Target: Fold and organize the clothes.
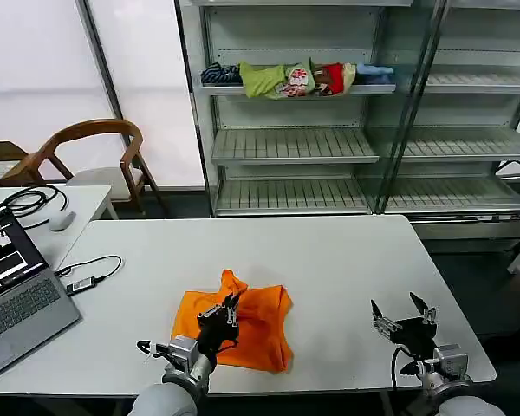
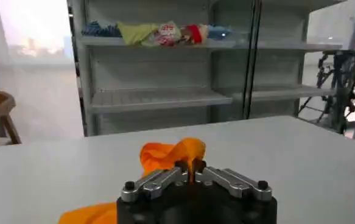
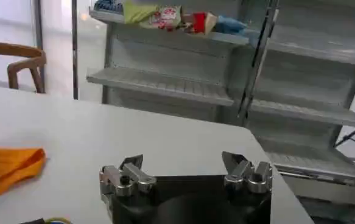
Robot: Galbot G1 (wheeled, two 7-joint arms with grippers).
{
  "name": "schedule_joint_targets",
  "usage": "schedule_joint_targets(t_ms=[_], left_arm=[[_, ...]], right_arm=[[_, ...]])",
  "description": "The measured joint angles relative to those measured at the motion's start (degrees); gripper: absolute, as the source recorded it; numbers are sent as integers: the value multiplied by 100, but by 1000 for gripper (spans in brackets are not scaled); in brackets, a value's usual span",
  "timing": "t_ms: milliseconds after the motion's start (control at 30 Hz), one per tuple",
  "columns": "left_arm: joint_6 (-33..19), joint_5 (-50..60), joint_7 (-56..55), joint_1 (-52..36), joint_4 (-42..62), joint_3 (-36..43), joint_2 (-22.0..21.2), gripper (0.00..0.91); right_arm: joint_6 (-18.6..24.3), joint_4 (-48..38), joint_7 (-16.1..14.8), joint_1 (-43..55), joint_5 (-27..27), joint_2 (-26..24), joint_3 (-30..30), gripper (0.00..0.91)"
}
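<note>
The orange T-shirt lies partly folded on the white table, near its front edge and left of centre. My left gripper is shut on a raised fold of the shirt, lifting a peak of cloth. In the left wrist view the orange cloth bunches up just past the pinched fingertips of that left gripper. My right gripper stands open over bare table to the right of the shirt, holding nothing. The right wrist view shows this right gripper open, with the shirt's edge well off to one side.
A laptop sits at the table's left edge, with a cable and adapter beside it. A wooden chair stands behind. Metal shelves at the back hold a multicoloured heap of garments.
</note>
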Motion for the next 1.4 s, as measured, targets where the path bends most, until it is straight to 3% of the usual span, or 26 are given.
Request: schedule_joint_targets(t_ms=[500,533,567,600,1400], left_arm=[[-44,108,165,-178,192,279,-279,20],[-44,111,175,-191,212,289,-291,151],[-44,113,181,-201,233,296,-299,353],[-42,115,185,-206,255,303,-302,907],[-575,-178,781,-199,165,157,-282,907]], right_arm=[[-9,-29,-7,13,-5,-5,-23,907],[-9,-30,-9,10,-5,-4,-24,907],[-9,-30,-12,8,-6,-4,-24,907],[-9,-30,-14,8,-6,-5,-24,907],[27,-105,-48,113,2,1,-52,907]])
